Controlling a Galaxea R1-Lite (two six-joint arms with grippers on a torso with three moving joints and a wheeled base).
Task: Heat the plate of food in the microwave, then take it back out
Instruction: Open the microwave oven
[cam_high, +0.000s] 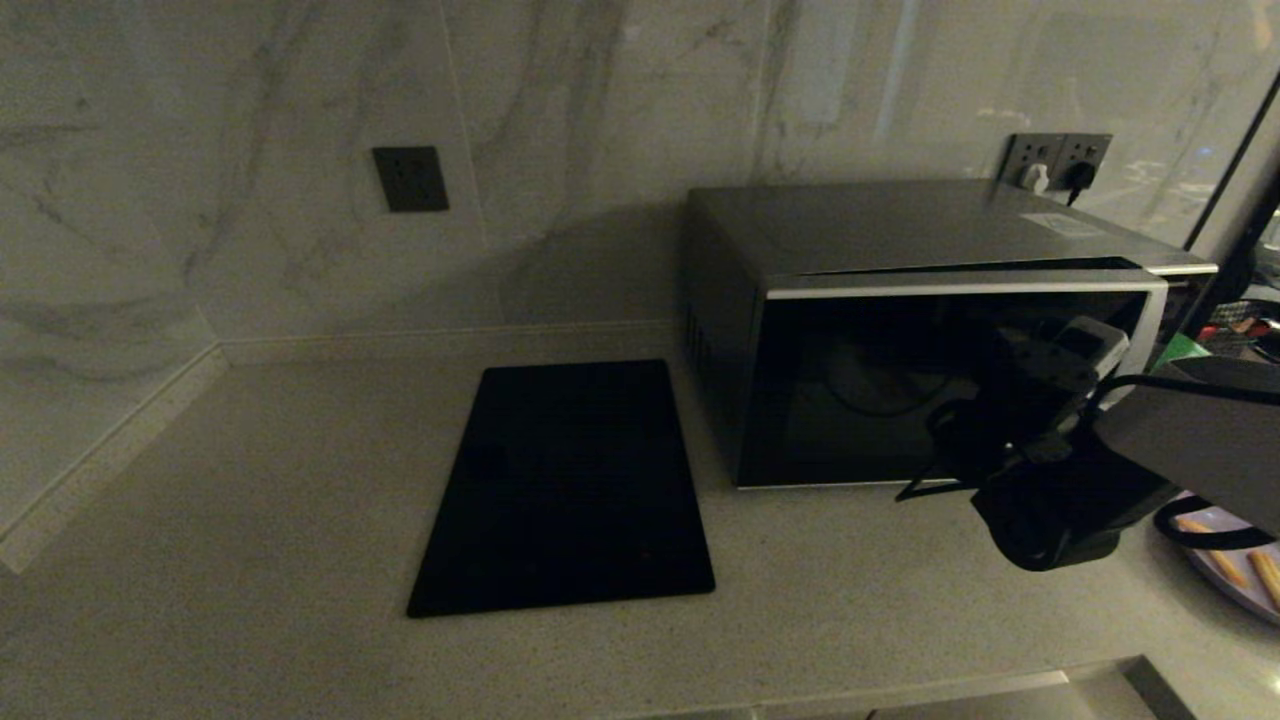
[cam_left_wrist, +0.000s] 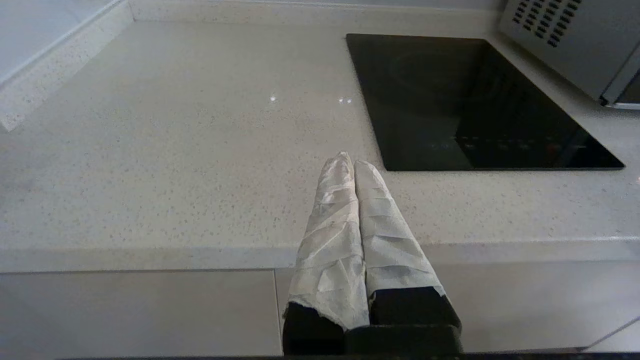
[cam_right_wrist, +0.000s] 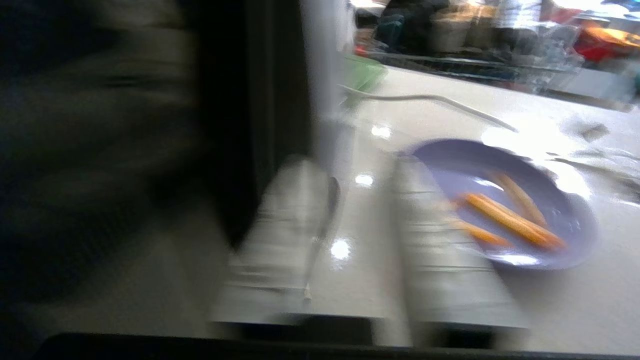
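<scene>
Head view: the right gripper (cam_high: 1085, 345) hangs at the microwave (cam_high: 930, 330) door's right edge; the plate of food (cam_high: 1235, 570) sits on the counter (cam_high: 250, 480) just beyond.

Left wrist: left gripper (cam_left_wrist: 350, 162) pinched shut, parked over open counter.

Right wrist: blurred fingers (cam_right_wrist: 280, 240) show a gap, so I can't tell. Plate looks light, stiff, slippery; take its rim.
</scene>
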